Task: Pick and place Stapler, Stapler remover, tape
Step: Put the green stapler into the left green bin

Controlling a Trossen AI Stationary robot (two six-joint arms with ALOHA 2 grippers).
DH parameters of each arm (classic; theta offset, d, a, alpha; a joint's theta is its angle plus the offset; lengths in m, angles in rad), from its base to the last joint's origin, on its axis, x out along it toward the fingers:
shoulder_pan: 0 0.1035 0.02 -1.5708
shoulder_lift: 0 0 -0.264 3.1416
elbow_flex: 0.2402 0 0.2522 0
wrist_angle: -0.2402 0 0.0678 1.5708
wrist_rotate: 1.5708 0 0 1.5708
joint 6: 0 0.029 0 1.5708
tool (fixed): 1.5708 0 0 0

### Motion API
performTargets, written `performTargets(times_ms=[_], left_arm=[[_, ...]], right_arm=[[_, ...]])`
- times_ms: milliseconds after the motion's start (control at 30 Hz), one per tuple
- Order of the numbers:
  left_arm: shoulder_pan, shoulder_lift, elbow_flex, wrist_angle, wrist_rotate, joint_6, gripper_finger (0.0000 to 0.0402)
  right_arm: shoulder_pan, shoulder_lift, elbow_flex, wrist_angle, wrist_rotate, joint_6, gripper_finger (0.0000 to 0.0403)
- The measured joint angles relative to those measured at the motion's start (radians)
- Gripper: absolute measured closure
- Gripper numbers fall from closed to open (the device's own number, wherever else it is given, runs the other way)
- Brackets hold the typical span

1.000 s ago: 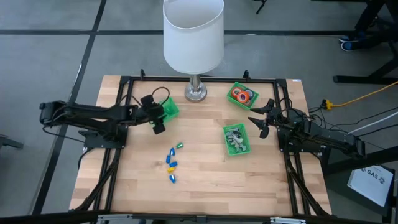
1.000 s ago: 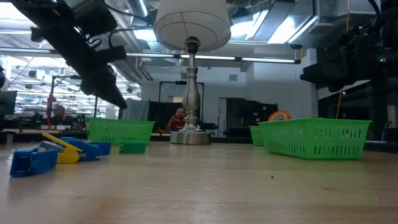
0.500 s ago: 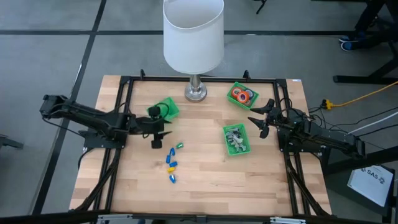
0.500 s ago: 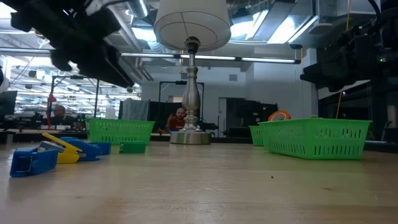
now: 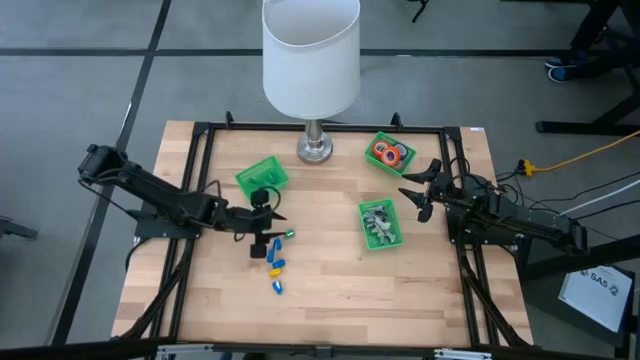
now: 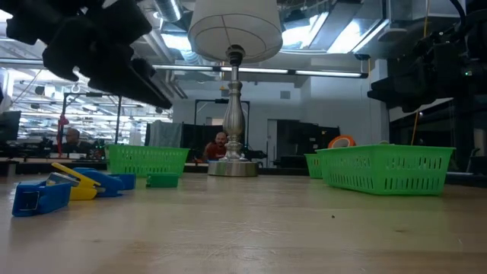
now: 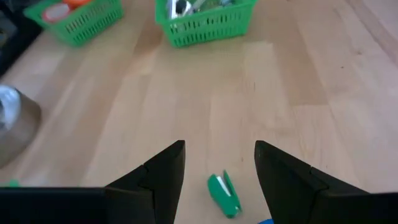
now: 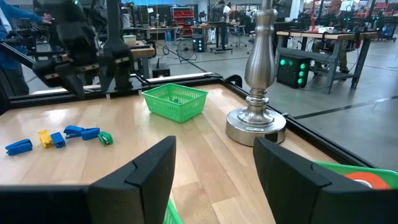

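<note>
Hovering over the counter (image 5: 330, 270) with left claw (image 5: 268, 226) gaping and empty — small green stapler (image 7: 223, 195) lying just beyond its fingertips in the wrist view. Idling open and empty at the far side: right claw (image 5: 415, 193). Sitting in the back bin (image 5: 390, 153) — tape rolls (image 5: 385, 153).

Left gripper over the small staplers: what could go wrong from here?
1. The left gripper hangs open above the green stapler, which lies close to the blue and yellow staplers. Descending, a finger could knock a neighbour or pinch two at once.
2. The green stapler lies slanted between the fingers, so closing may spin it out rather than seat it.
3. The left green bin sits near the lamp base; a wide carry might clip it. The right gripper waits open.
</note>
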Motion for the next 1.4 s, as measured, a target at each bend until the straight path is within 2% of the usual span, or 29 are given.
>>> performTargets(times_ms=[233, 533, 900, 1067, 1267, 1400], left_arm=[[-0.009, 0.118, 0.000, 0.008, -0.022, -0.163, 0.0212], [-0.006, 0.240, 0.000, 0.025, -0.012, -0.220, 0.0210], [0.005, 0.341, 0.000, 0.124, 0.026, -0.242, 0.0168], [0.042, 0.390, 0.000, 0.165, 0.041, -0.241, 0.0160], [0.074, 0.418, 0.000, 0.199, 0.054, -0.229, 0.0169], [0.090, 0.422, 0.000, 0.214, 0.092, -0.188, 0.0203]], right_arm=[[0.000, 0.000, 0.000, 0.000, 0.000, 0.000, 0.0182], [0.000, 0.000, 0.000, 0.000, 0.000, 0.000, 0.0183], [0.000, 0.000, 0.000, 0.000, 0.000, 0.000, 0.0183], [0.000, 0.000, 0.000, 0.000, 0.000, 0.000, 0.0183], [0.000, 0.000, 0.000, 0.000, 0.000, 0.000, 0.0183], [0.000, 0.000, 0.000, 0.000, 0.000, 0.000, 0.0183]])
